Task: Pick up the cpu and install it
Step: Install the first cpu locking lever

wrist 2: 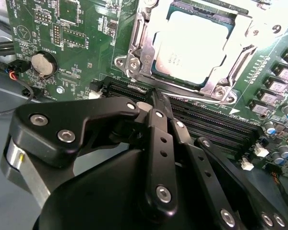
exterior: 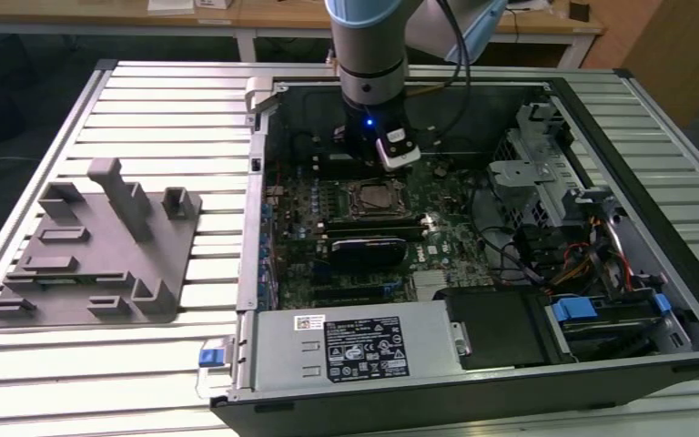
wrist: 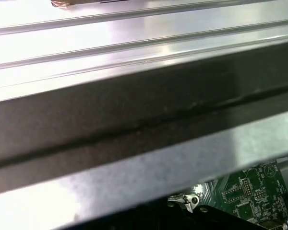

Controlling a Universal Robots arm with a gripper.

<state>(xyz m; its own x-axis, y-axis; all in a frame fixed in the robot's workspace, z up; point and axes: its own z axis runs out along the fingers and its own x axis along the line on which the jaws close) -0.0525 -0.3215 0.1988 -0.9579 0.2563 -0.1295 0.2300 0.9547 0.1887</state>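
The single robot arm (exterior: 371,55) reached down into an open black desktop computer case (exterior: 471,382) that lay on its side on a ribbed silver metal table (exterior: 143,100). In the exterior view its black gripper (exterior: 371,155) hung over the far part of the green motherboard (exterior: 295,237), just beyond the processor socket.

The cpu (wrist 2: 194,43), a small flat square chip with a pale silver metal top, lay seated in the socket, framed by the silver metal retention bracket (wrist 2: 139,48) that lay around its edges. In the exterior view the cpu (exterior: 371,194) showed as a small square near the middle of the board, on the near side of the gripper and apart from it.

In the second wrist view the gripper's black linkage fingers (wrist 2: 158,139) were drawn together into a narrow point with nothing between them, poised above the long black memory slots (wrist 2: 206,120) beside the socket. A round silver coin battery (wrist 2: 42,64) sat on the board, well off to one side of the socket.

On the exterior view's left, a matte grey plastic fixture block (exterior: 95,250) with upright posts rested on the table, well apart from the case. A grey power supply box (exterior: 349,346) with a label filled the near side of the case. In the first wrist view a dark metal case edge (wrist: 134,120) crossed the frame, with a corner of green circuit board (wrist: 249,196) beneath it.
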